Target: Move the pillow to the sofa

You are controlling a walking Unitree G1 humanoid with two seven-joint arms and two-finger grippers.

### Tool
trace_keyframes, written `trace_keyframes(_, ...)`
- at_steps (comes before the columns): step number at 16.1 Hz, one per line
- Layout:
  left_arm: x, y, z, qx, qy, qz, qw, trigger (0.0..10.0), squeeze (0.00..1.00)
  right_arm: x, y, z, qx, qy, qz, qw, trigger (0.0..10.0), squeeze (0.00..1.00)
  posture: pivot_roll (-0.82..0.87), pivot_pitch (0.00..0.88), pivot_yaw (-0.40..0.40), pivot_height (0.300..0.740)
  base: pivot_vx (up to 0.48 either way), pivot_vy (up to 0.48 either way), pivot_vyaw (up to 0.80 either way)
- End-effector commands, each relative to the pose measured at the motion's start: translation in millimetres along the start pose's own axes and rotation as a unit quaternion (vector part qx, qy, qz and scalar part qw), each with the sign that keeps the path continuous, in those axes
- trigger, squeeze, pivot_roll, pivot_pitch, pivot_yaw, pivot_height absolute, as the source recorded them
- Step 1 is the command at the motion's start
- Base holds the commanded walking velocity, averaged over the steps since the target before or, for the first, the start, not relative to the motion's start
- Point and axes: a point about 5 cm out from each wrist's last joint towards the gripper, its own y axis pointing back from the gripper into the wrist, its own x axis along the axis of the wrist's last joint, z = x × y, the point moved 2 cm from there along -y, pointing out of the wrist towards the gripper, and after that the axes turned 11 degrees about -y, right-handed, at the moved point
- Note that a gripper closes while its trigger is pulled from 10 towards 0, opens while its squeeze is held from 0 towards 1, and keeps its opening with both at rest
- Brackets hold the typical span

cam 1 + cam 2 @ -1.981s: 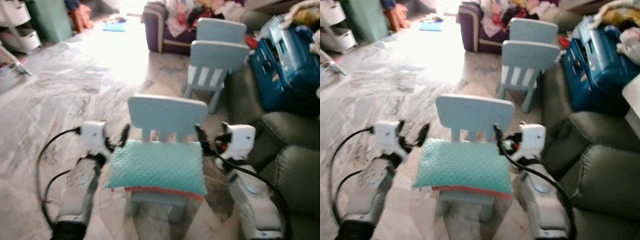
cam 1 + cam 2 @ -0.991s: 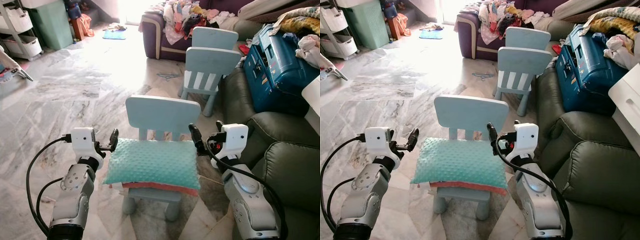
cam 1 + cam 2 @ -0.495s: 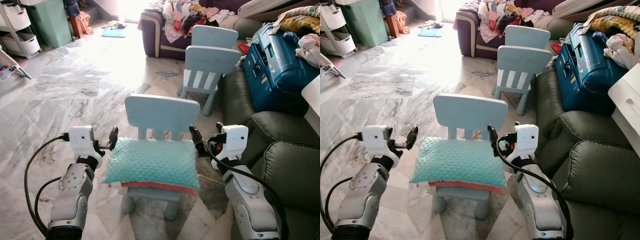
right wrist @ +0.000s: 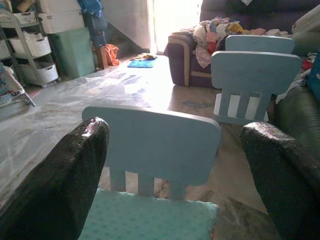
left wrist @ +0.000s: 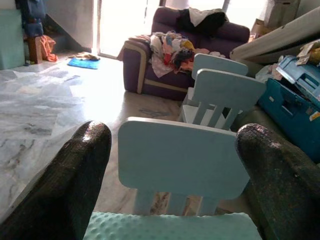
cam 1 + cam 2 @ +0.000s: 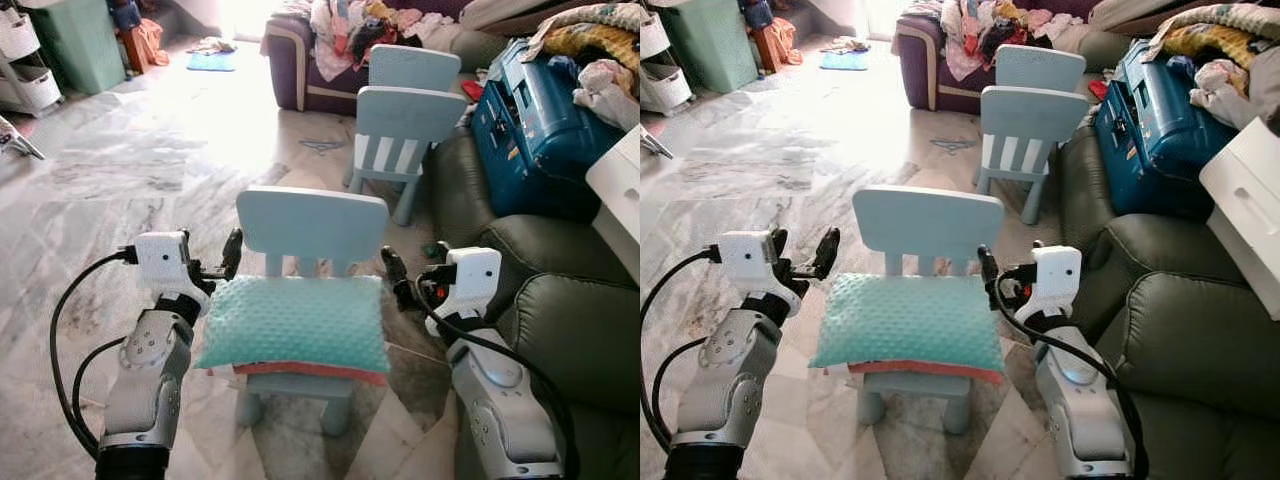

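A teal dotted pillow (image 6: pixel 292 322) with a coral underside lies flat on the seat of a small light-blue chair (image 6: pixel 312 224). My left gripper (image 6: pixel 224 262) hovers open at the pillow's left back corner. At the right back corner my right gripper (image 6: pixel 398 282) is open too. Neither touches the pillow. In the left wrist view the pillow (image 5: pixel 170 227) lies low between the spread black fingers (image 5: pixel 75 180). The right wrist view has the pillow (image 4: pixel 150 220) the same way. The green sofa (image 6: pixel 580 330) is just to the right of the chair.
Two more light-blue chairs (image 6: pixel 405 125) stand behind. A blue case (image 6: pixel 530 120) rests on the sofa's far end, and a white cabinet (image 6: pixel 620 180) is at the right edge. Further back is a purple sofa (image 6: pixel 300 55) piled with clothes. Open marble floor (image 6: pixel 120 170) lies left.
The camera has drifted slightly. Both grippers still flank the pillow; the left one sits a little higher and further forward. The pillow has stayed on the chair.
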Motion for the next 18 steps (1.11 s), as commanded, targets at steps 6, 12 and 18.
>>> trace_keyframes(6,-1,2.4,4.2,-0.003,0.004,-0.007,1.0,10.0,0.0,3,0.5,2.2,-0.003,0.0,-0.001,1.0,10.0,0.0,-0.05,0.049,-0.051,0.74,0.0,0.0,-0.53)
trace_keyframes(12,-16,15.4,0.0,-0.018,0.015,-0.04,0.999,10.0,0.0,0,4.3,6.0,-0.017,0.004,-0.001,1.0,10.0,0.0,-0.05,0.058,-0.049,0.74,0.0,0.0,0.0)
trace_keyframes(18,-44,49.2,-11.3,-0.022,-0.012,-0.091,0.996,10.0,0.0,-3,25.1,46.5,-0.099,0.042,-0.004,0.994,10.0,0.0,-0.05,0.065,-0.04,0.74,0.0,0.0,0.0)
